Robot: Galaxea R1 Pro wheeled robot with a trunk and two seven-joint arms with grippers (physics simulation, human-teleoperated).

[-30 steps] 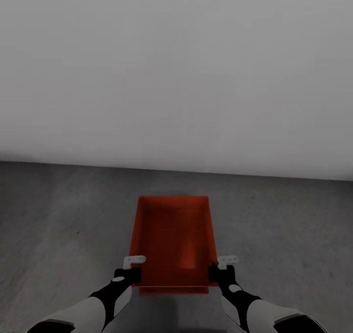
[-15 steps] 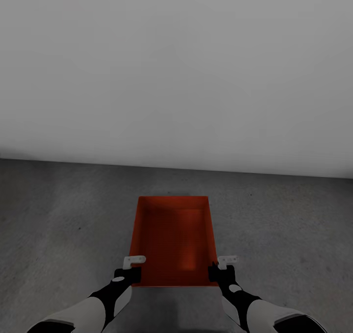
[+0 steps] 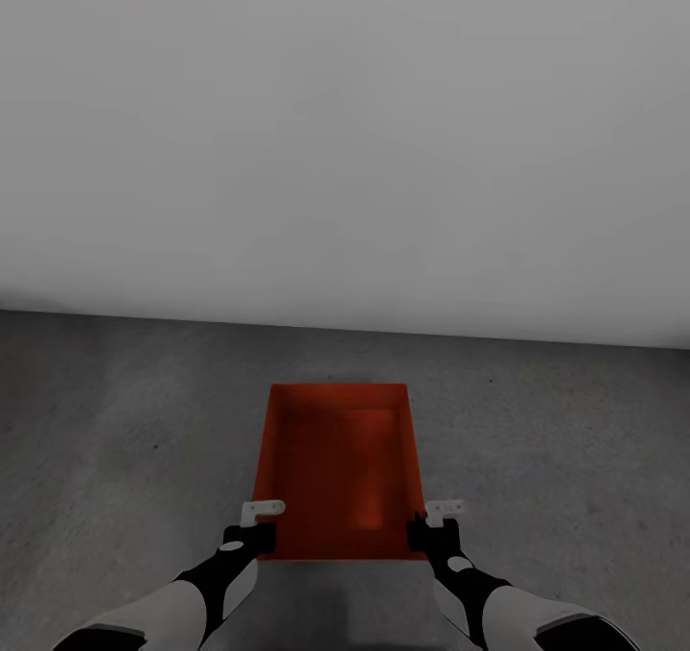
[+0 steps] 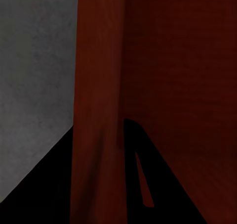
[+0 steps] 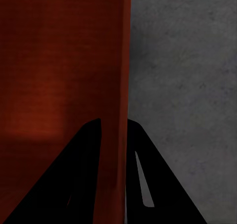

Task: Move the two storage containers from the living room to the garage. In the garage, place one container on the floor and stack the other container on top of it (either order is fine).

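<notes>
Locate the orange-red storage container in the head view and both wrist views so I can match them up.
Head view: storage container, lower centre, between the two grippers.
Left wrist view: its wall runs between the fingers.
Right wrist view: its wall runs between the fingers.
Shared landmark: the dark grey floor beside it.

The dark grey concrete-like floor (image 3: 125,440) runs to a plain white wall (image 3: 345,133) at twelve o'clock. An orange-red storage container (image 3: 337,469) is at six o'clock; whether it touches the floor is unclear.
</notes>
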